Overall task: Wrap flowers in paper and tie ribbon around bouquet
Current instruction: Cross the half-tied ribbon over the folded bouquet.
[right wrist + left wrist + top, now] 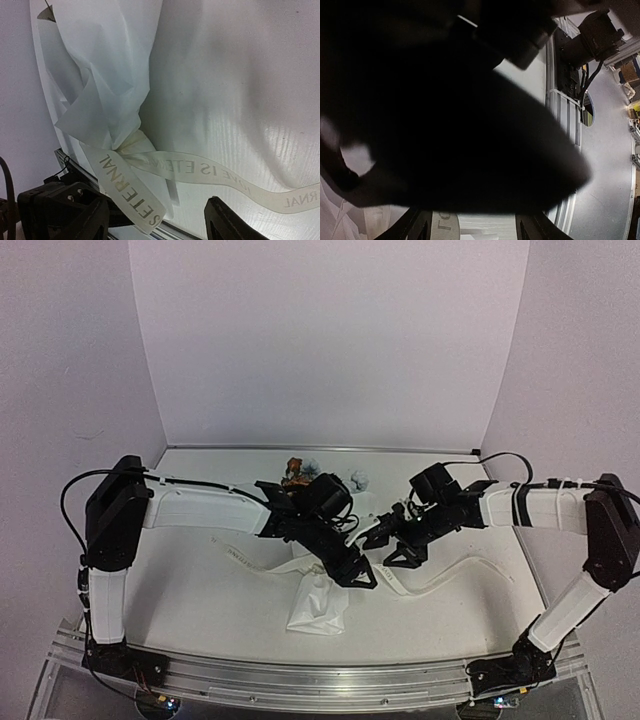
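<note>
The bouquet [318, 605] lies mid-table, its white paper [107, 75] gathered to a narrow neck. Orange and pale blue flowers [296, 472] show behind the left arm. The ribbon [210, 172], printed with grey lettering, is wound round the neck, and its tails trail across the table [455, 575]. My right gripper [156, 210] stands open just before the neck, with one short ribbon tail lying between its fingers [225, 220]. My left gripper [358, 578] hovers over the bouquet's neck, open, with a strip of ribbon [442, 227] visible between its fingers [415, 227]. My right gripper [392, 548] is close beside it.
A dark, unfocused shape [445, 125] blocks most of the left wrist view. An aluminium rail [300, 680] runs along the table's near edge. White walls enclose the back and sides. The right arm's base [590, 40] stands on the rail.
</note>
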`<state>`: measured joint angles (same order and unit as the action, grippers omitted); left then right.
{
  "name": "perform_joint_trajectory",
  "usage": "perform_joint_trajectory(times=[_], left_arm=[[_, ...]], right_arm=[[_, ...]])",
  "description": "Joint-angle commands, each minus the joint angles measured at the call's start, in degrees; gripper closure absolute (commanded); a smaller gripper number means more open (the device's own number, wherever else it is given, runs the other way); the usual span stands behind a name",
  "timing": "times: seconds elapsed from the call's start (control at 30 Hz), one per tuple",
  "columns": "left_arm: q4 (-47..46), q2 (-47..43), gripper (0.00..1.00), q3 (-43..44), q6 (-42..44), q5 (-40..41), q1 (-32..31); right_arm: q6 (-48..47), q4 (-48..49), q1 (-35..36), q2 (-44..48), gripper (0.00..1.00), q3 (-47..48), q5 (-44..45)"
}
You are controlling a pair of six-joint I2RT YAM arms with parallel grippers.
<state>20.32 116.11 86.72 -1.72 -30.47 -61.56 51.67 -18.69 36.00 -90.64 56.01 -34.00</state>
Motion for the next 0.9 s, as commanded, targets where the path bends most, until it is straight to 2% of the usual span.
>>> perform_joint_trajectory(times=[0.0, 0.13, 0.27, 0.4, 0.47, 0.67, 0.87], left_arm=[[-1.4, -2.5, 0.42, -0.2, 1.6, -1.1, -0.6], [-1.6, -5.1, 0.41, -1.5, 1.6, -1.4, -0.6], [-2.4, -9.0, 0.36, -3.7, 1.6, -2.6, -0.6], [-4.0, -13.3, 0.34, -6.0, 0.2, -2.8, -0.1], [-5.3, -15.5, 0.34, -7.4, -1.8, -2.5, 0.7], [-11.6, -21.2, 0.36, -13.2, -9.3, 0.4, 6.1], [-12.4, -24.3, 0.37, -16.9, -11.0, 2.0, 8.7]], right_arm=[[2.1, 6.3, 1.3, 0.0, 0.32, 2.5, -4.6], [-0.2, 2.6, 1.2, 4.2, 0.3, -1.2, 3.2], [-3.6, -4.2, 1.2, 10.5, 0.26, -5.6, 16.4], [-4.4, -18.4, 0.3, 16.1, 0.21, -7.2, 33.6], [-2.7, -23.7, -1.2, 17.2, 0.2, -8.3, 38.5], [0.6, -24.8, -7.0, 16.7, 0.22, -10.7, 44.6], [3.9, -21.7, -17.6, 11.1, 0.22, -10.0, 44.8]])
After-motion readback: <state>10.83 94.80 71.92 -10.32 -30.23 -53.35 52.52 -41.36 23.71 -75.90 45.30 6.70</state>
